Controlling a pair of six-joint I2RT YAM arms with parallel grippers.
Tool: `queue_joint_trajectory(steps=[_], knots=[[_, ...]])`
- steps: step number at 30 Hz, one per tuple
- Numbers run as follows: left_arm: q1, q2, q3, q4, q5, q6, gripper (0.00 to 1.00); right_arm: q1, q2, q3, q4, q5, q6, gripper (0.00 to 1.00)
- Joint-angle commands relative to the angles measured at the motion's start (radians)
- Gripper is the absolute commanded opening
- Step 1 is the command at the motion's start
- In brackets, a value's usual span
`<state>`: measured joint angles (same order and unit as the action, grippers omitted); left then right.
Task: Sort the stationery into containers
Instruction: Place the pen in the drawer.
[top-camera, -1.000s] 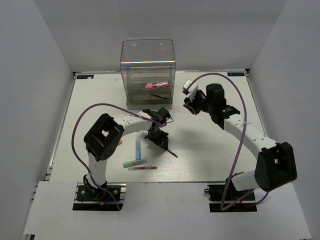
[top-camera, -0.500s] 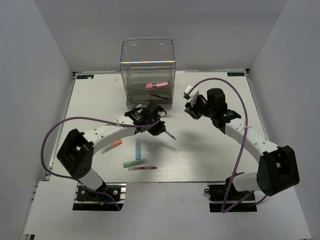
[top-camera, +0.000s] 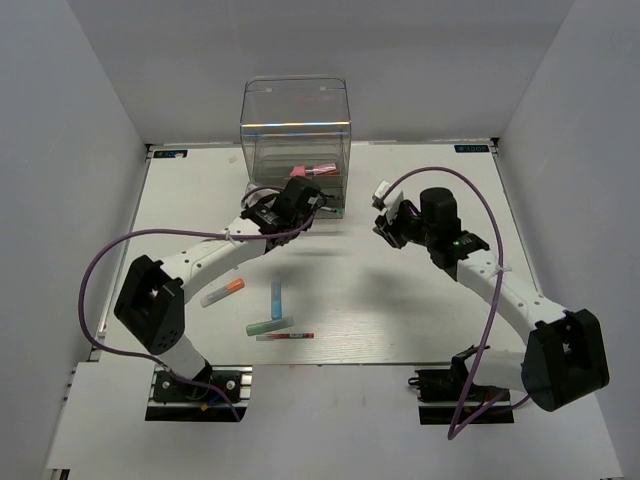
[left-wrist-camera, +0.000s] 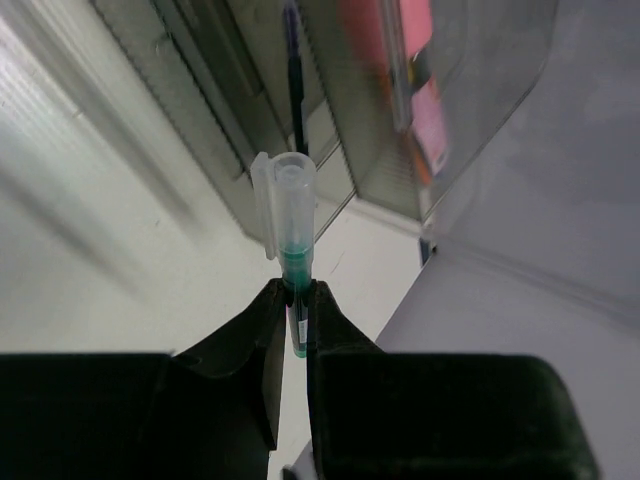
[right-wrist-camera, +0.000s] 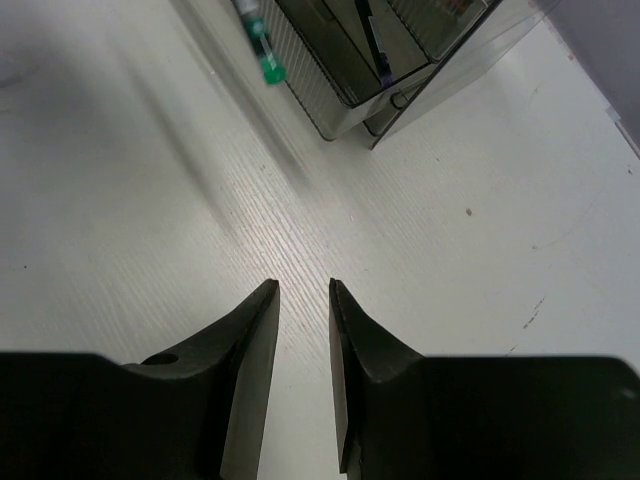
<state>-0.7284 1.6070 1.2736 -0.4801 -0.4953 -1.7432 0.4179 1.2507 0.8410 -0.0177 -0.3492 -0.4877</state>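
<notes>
The left gripper (left-wrist-camera: 297, 308) is clamped on a thin pen (left-wrist-camera: 291, 215) with a green tip, held at the drawer fronts of the clear container (top-camera: 295, 110).
On the table's (top-camera: 420, 330) near half, left of centre, lie a white marker with orange tip (top-camera: 222, 292), a light blue marker (top-camera: 275, 297), a teal-green marker (top-camera: 270, 326) and a thin red pen (top-camera: 285, 337). The container stands at the far edge, with pink markers (top-camera: 310, 171) inside. To its right, the right gripper (right-wrist-camera: 303, 290) hovers with its jaws slightly apart and nothing between them.

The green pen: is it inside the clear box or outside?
Outside. The left end effector pinches the green pen, its capped end just in front of the clear box, not inside.
</notes>
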Motion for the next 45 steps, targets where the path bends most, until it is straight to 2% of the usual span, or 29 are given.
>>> queue_joint_trajectory(steps=[1, 6, 13, 16, 18, 19, 21, 22, 25, 27, 32, 34, 37, 38, 39, 40, 41, 42, 45], knots=[[0.029, 0.004, 0.036, 0.034, -0.143, -0.102, 0.00, -0.005, -0.042, -0.042, 0.033, 0.001, -0.009, 0.33], [0.063, 0.059, 0.070, 0.024, -0.212, -0.150, 0.00, -0.010, -0.071, -0.063, 0.033, 0.006, -0.002, 0.33], [0.098, 0.169, 0.107, 0.040, -0.221, -0.159, 0.00, -0.008, -0.096, -0.086, 0.021, 0.010, -0.002, 0.33], [0.118, 0.203, 0.130, 0.029, -0.209, -0.159, 0.00, -0.007, -0.106, -0.097, 0.019, 0.006, -0.003, 0.39], [0.118, 0.215, 0.130, 0.038, -0.198, -0.148, 0.11, -0.008, -0.115, -0.100, 0.019, 0.004, -0.006, 0.42], [0.127, 0.215, 0.130, 0.047, -0.183, -0.148, 0.24, -0.008, -0.119, -0.105, 0.019, 0.001, -0.006, 0.44], [0.127, 0.215, 0.130, 0.057, -0.167, -0.112, 0.38, -0.008, -0.120, -0.109, 0.019, -0.004, -0.008, 0.45], [0.127, 0.215, 0.130, 0.057, -0.155, -0.099, 0.50, -0.010, -0.120, -0.108, 0.019, -0.010, -0.008, 0.47], [0.127, 0.186, 0.104, 0.099, -0.137, -0.061, 0.57, -0.005, -0.119, -0.108, -0.014, -0.040, -0.008, 0.48], [0.127, 0.148, 0.061, 0.139, -0.127, -0.027, 0.61, -0.007, -0.114, -0.102, -0.042, -0.114, -0.032, 0.48], [0.109, 0.064, -0.005, 0.212, -0.088, 0.059, 0.61, 0.001, -0.099, -0.086, -0.197, -0.425, -0.233, 0.47], [0.109, 0.025, -0.042, 0.235, -0.054, 0.109, 0.57, 0.002, -0.080, -0.085, -0.260, -0.520, -0.316, 0.43], [0.109, -0.073, -0.160, 0.262, -0.005, 0.129, 0.43, 0.016, -0.030, -0.047, -0.379, -0.629, -0.468, 0.18], [0.109, -0.132, -0.231, 0.277, 0.004, 0.129, 0.30, 0.039, 0.008, -0.039, -0.407, -0.642, -0.532, 0.10], [0.109, -0.165, -0.265, 0.278, 0.014, 0.140, 0.23, 0.047, 0.018, -0.020, -0.471, -0.648, -0.567, 0.09], [0.109, -0.195, -0.296, 0.278, 0.026, 0.149, 0.17, 0.070, 0.029, -0.020, -0.487, -0.648, -0.584, 0.09], [0.109, -0.226, -0.345, 0.258, 0.026, 0.172, 0.07, 0.093, 0.053, -0.013, -0.510, -0.642, -0.623, 0.14], [0.109, -0.287, -0.365, 0.246, 0.026, 0.188, 0.03, 0.119, 0.059, -0.011, -0.521, -0.631, -0.630, 0.19], [0.109, -0.376, -0.437, 0.222, 0.017, 0.284, 0.01, 0.202, 0.081, -0.028, -0.512, -0.605, -0.635, 0.37]])
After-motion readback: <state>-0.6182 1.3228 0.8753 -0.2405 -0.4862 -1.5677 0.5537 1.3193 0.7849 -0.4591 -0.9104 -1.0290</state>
